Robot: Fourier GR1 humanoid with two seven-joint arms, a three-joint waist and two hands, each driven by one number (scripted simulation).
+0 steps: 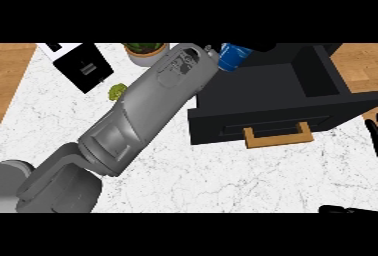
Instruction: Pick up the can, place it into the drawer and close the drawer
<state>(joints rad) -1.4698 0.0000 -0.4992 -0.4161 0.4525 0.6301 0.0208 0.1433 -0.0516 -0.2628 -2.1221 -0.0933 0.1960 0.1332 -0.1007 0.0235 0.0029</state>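
Note:
A blue can point(232, 56) shows at the top, just past the back left corner of the open black drawer point(221, 125). My left forearm runs diagonally from the lower left up to it. The left hand point(260, 48) is mostly hidden behind the wrist, and only a black part shows curled against the can. The drawer's inside is dark and holds nothing I can see. Its wooden handle point(277, 136) faces me. My right hand point(371, 126) rests at the right edge, fingers straight, away from the drawer.
A potted plant point(145, 50) stands at the top by my left wrist. A black appliance point(83, 66) sits at the top left, and a small green item point(118, 91) lies beside my forearm. The white marble counter point(221, 175) stretches in front of the drawer.

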